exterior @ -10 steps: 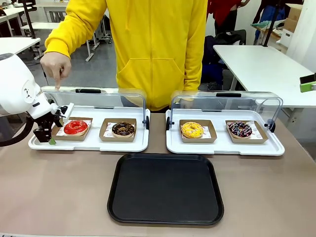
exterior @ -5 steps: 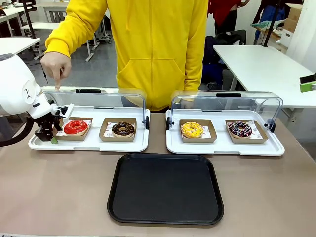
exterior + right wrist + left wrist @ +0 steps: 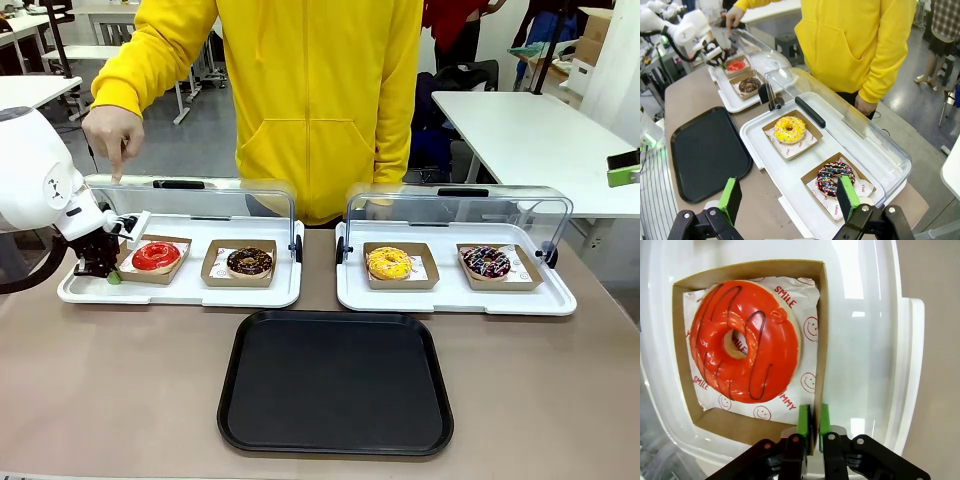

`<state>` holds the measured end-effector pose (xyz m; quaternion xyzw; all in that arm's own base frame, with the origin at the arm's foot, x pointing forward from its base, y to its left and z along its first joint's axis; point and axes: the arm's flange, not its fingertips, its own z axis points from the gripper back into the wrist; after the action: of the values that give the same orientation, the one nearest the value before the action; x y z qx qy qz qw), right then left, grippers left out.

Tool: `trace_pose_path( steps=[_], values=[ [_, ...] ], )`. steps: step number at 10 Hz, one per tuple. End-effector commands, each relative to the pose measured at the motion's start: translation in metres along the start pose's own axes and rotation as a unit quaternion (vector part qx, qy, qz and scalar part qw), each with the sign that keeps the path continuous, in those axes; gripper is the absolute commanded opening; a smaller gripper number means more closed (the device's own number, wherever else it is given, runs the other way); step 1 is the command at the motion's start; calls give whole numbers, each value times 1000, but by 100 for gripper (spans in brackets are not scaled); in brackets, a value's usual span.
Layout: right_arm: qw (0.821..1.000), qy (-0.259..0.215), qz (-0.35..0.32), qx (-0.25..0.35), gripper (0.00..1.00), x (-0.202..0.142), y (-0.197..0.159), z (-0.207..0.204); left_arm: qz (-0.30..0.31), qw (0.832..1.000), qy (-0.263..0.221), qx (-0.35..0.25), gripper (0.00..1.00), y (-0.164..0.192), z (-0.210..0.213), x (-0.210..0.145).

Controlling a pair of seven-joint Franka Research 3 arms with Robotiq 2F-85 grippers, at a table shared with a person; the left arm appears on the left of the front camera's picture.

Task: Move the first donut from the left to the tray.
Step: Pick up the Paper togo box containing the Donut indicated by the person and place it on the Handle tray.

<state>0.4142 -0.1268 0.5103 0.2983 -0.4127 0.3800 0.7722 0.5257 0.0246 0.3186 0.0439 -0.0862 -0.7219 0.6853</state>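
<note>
The red-iced donut [image 3: 156, 255] sits in its brown cardboard holder [image 3: 820, 325] on white printed paper, at the left end of the left white tray [image 3: 180, 293]. My left gripper [image 3: 810, 421] is shut on the holder's near side wall, one green pad on each side of the cardboard. In the front view the left gripper [image 3: 108, 270] is at the holder's left edge. The black tray [image 3: 336, 382] lies flat at the table's front middle. My right gripper [image 3: 790, 197] stands open above the table, nothing between its fingers. The red donut [image 3: 736, 65] also appears far off in the right wrist view.
A chocolate donut [image 3: 249, 262] shares the left white tray. The right white tray [image 3: 455, 297] holds a yellow donut [image 3: 389, 263] and a sprinkled chocolate donut [image 3: 486, 262]. Both clear lids [image 3: 190, 195] stand raised. A person's hand [image 3: 113, 135] points down above the left lid.
My left gripper, already at the holder's left edge, has closed on its wall. The holder and donut have shifted slightly. The person's hand stays still.
</note>
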Motion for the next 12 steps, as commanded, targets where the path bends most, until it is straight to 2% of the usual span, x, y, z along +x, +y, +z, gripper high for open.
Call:
trace_pose_path(
  steps=[1, 3, 4, 5, 8, 9, 12],
  values=[
    [1000, -13, 12, 1, 100, 1, -2, -1, 2, 1000, 12, -15, 0, 3, 6, 1],
    [1000, -13, 12, 1, 100, 1, -2, -1, -4, 999, 17, -29, 0, 2, 5, 2],
    [1000, -13, 12, 1, 100, 1, -2, -1, 25, 999, 17, -45, 0, 6, 3, 2],
    [1000, -13, 12, 1, 100, 1, -2, -1, -6, 1000, 7, -13, 0, 1, 1, 1],
    [1000, -13, 12, 1, 100, 1, -2, -1, 2, 1000, 8, -21, 2, 2, 2, 2],
    [1000, -13, 12, 1, 100, 1, -2, -1, 1, 1000, -15, 2, 2, 0, 14, 2],
    [1000, -13, 12, 1, 100, 1, -2, -1, 9, 998, -31, 51, 2, -11, 55, 22]
  ],
)
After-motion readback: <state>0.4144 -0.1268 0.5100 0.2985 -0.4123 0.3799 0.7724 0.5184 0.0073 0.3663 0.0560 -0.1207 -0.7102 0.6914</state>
